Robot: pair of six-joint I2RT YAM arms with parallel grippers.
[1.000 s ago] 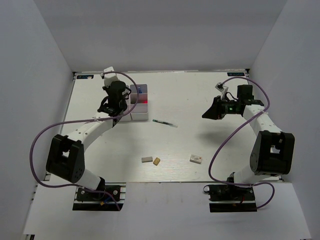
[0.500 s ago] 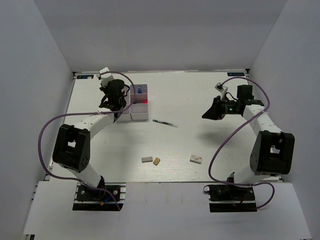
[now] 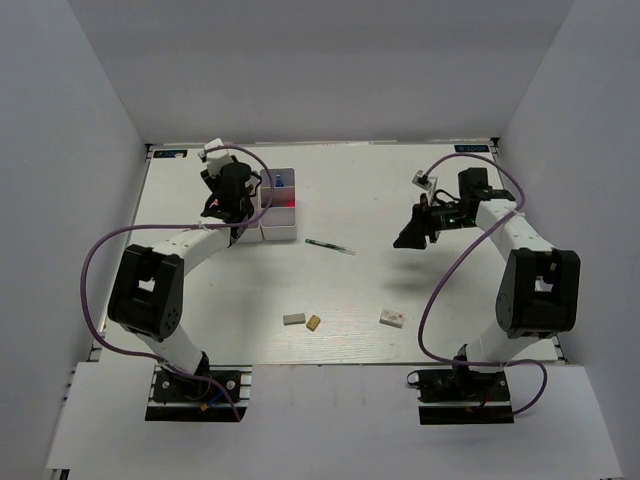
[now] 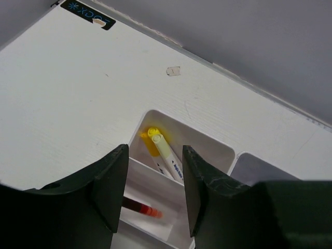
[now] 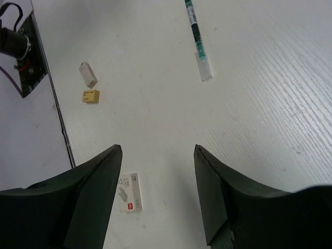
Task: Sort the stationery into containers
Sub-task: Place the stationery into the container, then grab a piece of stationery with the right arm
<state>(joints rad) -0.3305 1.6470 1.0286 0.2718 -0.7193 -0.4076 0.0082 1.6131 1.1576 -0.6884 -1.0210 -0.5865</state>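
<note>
Left pincer (image 4: 154, 192) hangs released and empty, yellow-tipped markers (image 4: 165, 155) in the organiser (image 4: 207, 142) cell directly below it, apparently the drop spot, while right pincer (image 5: 158, 197), likewise released and empty, faces the pen (image 5: 197, 44) lying ahead, likely its next pick.

Matt white table (image 5: 270, 119) with fine wood grain, smooth white plastic organiser (image 4: 215, 150), matt tan eraser (image 5: 91, 96)
</note>
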